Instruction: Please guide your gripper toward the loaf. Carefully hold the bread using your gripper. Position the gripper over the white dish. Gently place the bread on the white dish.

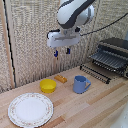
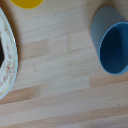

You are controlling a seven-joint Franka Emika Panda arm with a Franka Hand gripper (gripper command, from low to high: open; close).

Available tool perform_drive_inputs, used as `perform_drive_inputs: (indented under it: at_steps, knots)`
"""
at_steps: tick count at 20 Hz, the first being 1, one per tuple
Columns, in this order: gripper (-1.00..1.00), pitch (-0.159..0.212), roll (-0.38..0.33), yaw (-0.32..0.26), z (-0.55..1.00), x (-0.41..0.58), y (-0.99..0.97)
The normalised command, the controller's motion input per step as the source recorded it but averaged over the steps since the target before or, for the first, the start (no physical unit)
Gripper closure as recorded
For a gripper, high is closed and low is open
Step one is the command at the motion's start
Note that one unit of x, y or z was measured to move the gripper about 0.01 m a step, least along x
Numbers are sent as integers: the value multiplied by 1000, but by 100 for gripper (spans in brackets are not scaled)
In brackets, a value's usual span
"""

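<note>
Hovering high above the wooden table point(image 1: 95, 107), my gripper point(image 1: 62, 51) hangs empty, its blue-tipped fingers apart. No step is complete: the loaf point(image 1: 61, 78) lies untouched on the wood between the yellow bowl point(image 1: 48, 86) and blue cup point(image 1: 80, 84), while the white dish point(image 1: 30, 109) sits bare nearer the camera. Approach, grasp, transfer and placement all remain.

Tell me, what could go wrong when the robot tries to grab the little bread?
1. The bread is small and lies close beside the yellow bowl, so the fingers might bump the bowl on the way down.
2. The blue cup stands near its other side and could be knocked.
3. The gripper hangs high above, and the wrist view doesn't show the bread, so aiming may be off.
</note>
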Motion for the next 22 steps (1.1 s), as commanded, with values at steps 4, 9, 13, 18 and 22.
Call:
perform_drive_inputs:
  at_steps: [4,9,13,18,22]
  knots:
    - [-100,0,57,129,-211,553,-512]
    - [-100,-1,51,145,-196,539,-481]
    - [-100,0,18,137,-239,476,-406]
    - [-100,4,0,105,-328,399,-247]
    - [-100,0,0,84,-351,464,-251]
